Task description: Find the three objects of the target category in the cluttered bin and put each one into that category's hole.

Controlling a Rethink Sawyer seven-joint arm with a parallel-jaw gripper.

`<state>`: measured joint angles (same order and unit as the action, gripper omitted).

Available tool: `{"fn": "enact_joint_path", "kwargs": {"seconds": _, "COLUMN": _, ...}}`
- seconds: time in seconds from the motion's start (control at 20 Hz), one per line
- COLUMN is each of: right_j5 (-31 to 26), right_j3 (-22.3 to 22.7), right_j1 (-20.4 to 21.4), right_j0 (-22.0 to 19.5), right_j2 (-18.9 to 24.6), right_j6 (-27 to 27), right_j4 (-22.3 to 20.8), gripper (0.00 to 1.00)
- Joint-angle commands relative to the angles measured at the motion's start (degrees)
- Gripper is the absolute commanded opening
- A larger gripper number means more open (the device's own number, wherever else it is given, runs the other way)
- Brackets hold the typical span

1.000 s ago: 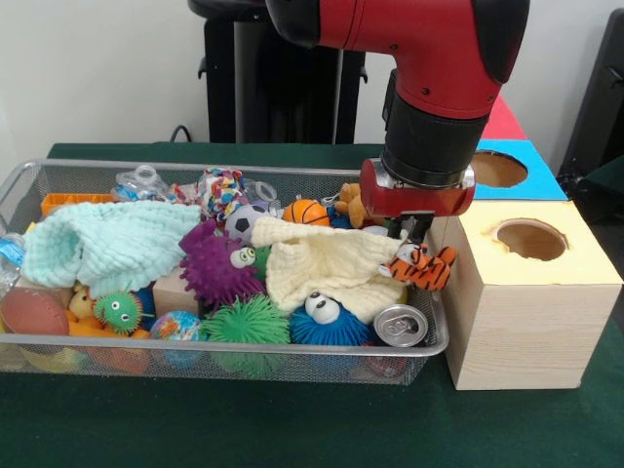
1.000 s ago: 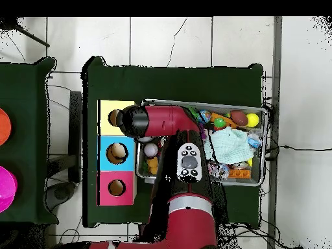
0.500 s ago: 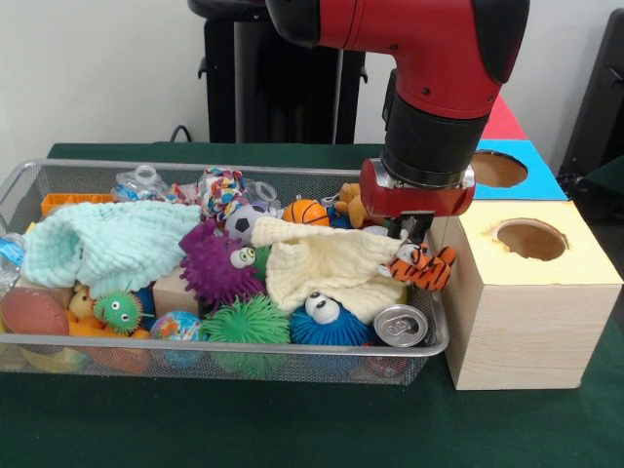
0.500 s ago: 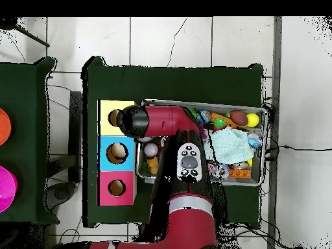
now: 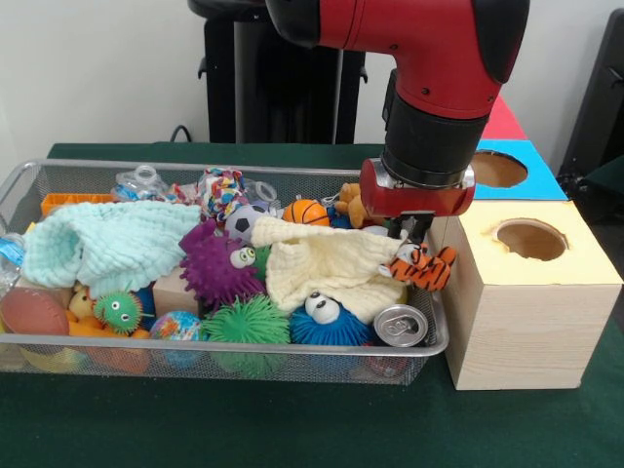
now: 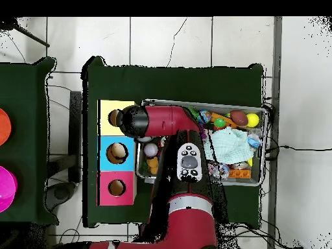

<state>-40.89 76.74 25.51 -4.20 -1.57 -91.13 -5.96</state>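
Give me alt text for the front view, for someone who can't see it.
A red and black robot arm holds its gripper still at a small tiger toy at the right end of a wire mesh bin, beside a wooden box with a round hole in its yellow top. The bin is crammed with spiky balls, two cloths, a can and other toys.

- A table [image 5: 195, 429] covered in dark green cloth carries everything.
- A second table [image 6: 23, 139], also under dark green cloth, stands just beside the first in the overhead view.
- An orange round disc [image 6: 3, 126] and a magenta round disc [image 6: 6, 188] lie on that second table, at its outer edge.
- A floor [image 6: 298, 117] of pale grey tiles surrounds the first table, with thin dark cables [image 6: 295, 150] trailing away from it.
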Motion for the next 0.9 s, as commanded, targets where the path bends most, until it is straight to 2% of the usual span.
{"fn": "enact_joint_path", "kwargs": {"seconds": 0.05, "right_j5": -1.65, "right_j3": 3.05, "right_j1": -0.41, "right_j0": -1.28, "right_j2": 1.02, "right_j6": -7.67, "right_j4": 0.4, "gripper": 0.0}}
{"fn": "enact_joint_path", "kwargs": {"seconds": 0.9, "right_j5": -2.74, "right_j3": 2.77, "right_j1": -0.57, "right_j0": -1.74, "right_j2": 1.41, "right_j6": -6.82, "right_j4": 0.5, "gripper": 0.0}}
